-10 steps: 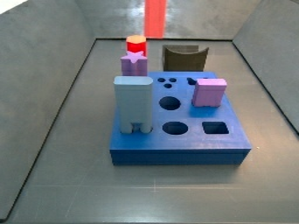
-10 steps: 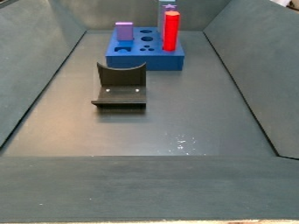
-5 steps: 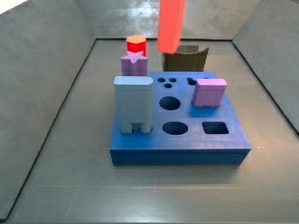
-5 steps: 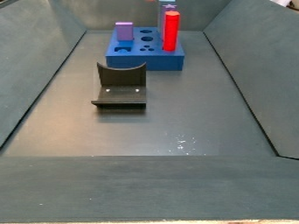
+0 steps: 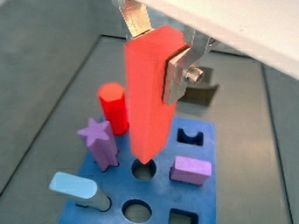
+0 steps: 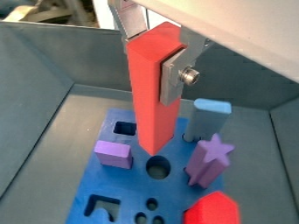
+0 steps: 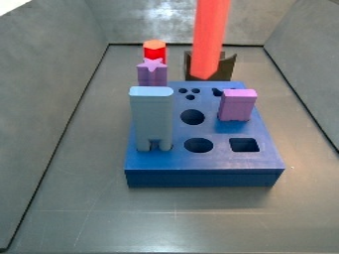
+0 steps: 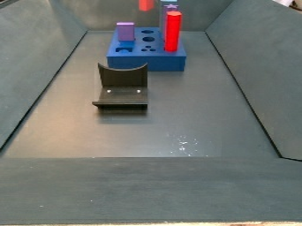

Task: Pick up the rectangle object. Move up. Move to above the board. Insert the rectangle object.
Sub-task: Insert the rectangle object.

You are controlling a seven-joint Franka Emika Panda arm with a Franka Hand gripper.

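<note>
My gripper [image 5: 158, 52] is shut on the rectangle object [image 5: 152, 96], a tall red-orange bar held upright near its top; both wrist views show this [image 6: 156, 52]. A silver finger [image 5: 177, 74] presses its side. The bar [image 7: 212, 35] hangs in the air over the far part of the blue board [image 7: 199, 164], clear of it. Its lower end [image 6: 158, 153] lies over a round hole in both wrist views. Only its tip [image 8: 147, 3] shows in a side view. The gripper itself is out of frame in both side views.
On the board stand a light-blue tall block [image 7: 150, 117], a purple star [image 7: 151, 71], a red hexagon piece [image 7: 155, 50] and a pink-purple cube [image 7: 239, 102]. The dark fixture [image 8: 122, 86] stands beyond the board. Grey walls enclose the floor.
The bar has moved sideways from beside the red hexagon to in front of the fixture, and sits lower. Its tip has come into the side view where it was absent.
</note>
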